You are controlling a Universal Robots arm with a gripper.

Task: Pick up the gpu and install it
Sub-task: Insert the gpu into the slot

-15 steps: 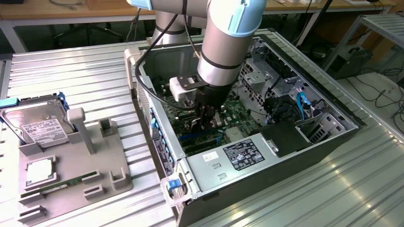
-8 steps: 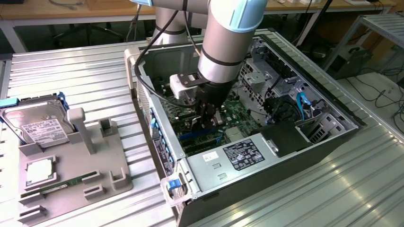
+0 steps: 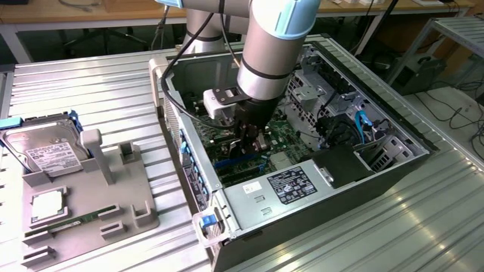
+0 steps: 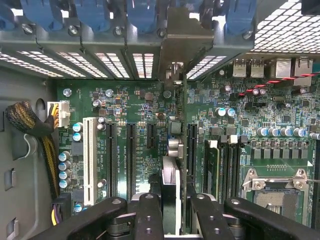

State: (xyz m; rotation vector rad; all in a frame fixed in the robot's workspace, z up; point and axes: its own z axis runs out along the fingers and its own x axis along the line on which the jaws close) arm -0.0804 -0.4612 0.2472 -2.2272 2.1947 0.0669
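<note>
Arm reaching steeply down into the open computer case (image 3: 393,164). Gripper (image 4: 170,200) clamping the gpu (image 4: 176,150), held edge-on and upright, hanging over the motherboard (image 4: 145,115) among the expansion slots, bracket end toward the rear slot openings.

Bright, even light across the exterior view, and the ribbed metal table (image 3: 423,215) throws pale glare along its ridges toward the exterior view's right. Inside the open computer case (image 3: 226,62) it's dimmer, the arm shading the motherboard (image 3: 284,136). At the wrist, perforated slot covers (image 4: 140,62) blow out white; the black fingers (image 4: 147,220) look slightly soft, perhaps too close to focus.
</note>
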